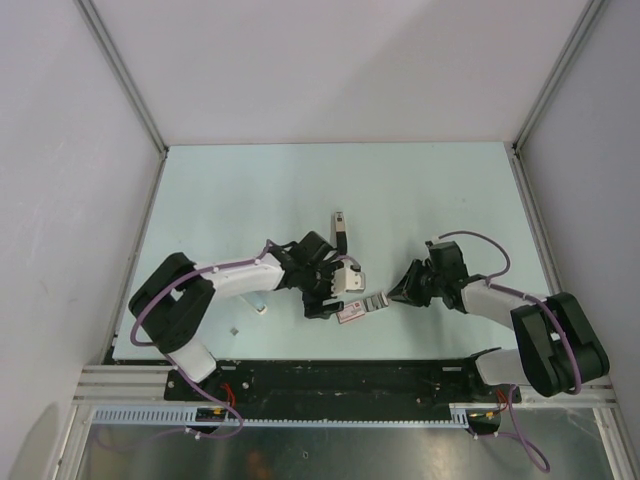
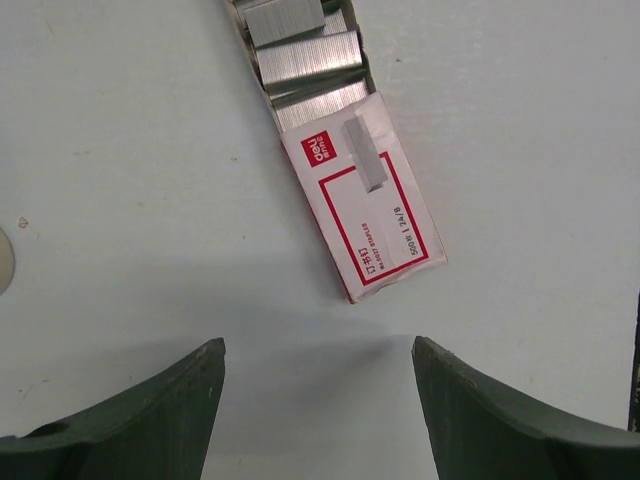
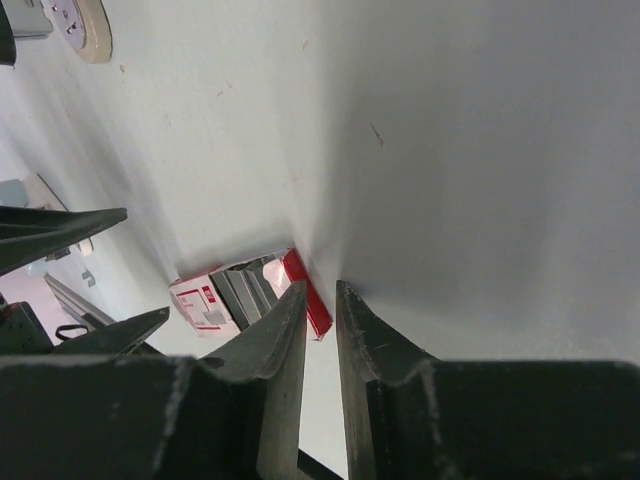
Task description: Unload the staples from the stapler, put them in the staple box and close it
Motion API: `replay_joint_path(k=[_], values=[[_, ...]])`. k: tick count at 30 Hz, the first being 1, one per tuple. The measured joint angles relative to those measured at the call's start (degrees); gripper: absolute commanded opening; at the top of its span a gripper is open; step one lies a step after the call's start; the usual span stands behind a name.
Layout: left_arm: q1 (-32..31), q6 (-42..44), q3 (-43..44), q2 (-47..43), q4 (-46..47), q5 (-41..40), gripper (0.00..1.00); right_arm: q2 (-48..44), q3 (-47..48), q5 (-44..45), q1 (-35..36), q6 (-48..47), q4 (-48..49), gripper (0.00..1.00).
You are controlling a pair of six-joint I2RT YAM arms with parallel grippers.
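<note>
Top external view: the stapler (image 1: 339, 229) lies on the pale table (image 1: 250, 190) just past the middle, a slim black bar with a silvery strip, its long axis running away from the arm bases. It is free of both grippers and sits a little beyond a red-and-white staple box (image 1: 350, 313), apart from it. The two arms reach inward from either side and meet around that box. In the left wrist view the left gripper (image 2: 318, 345) hovers above the table with its jaws spread wide, the closed end of the box lying just ahead of the gap between them. The box's drawer is pulled out at the far end, showing rows of silver staples (image 2: 305, 55), and one short grey strip (image 2: 363, 152) is part of the printed top of the box. In the right wrist view the right gripper (image 3: 319, 290) has its jaws drawn nearly together, with only a narrow slit of table showing between them. Its tips are right at the drawer end of the box, though whether they touch it cannot be told
</note>
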Motion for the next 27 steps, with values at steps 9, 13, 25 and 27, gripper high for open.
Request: replay_joint_path(k=[9, 13, 25, 27], values=[[-0.48, -0.02, 0.26, 0.52, 0.07, -1.92, 0.79, 0.00, -2.49, -2.25, -0.52, 2.01, 4.52, 0.22], [-0.85, -0.02, 0.26, 0.72, 0.07, -2.45, 0.79, 0.00, -3.19, -3.04, -0.57, 2.62, 5.79, 0.23], [-1.40, -0.02, 0.35, 1.22, 0.09, -3.85, 0.79, -0.02, -3.85, -3.87, -0.59, 3.45, 6.69, 0.20], [-1.51, -0.02, 0.48, 1.22, 0.11, -3.87, 0.79, -0.02, -3.87, -3.80, -0.57, 3.45, 6.67, 0.19]])
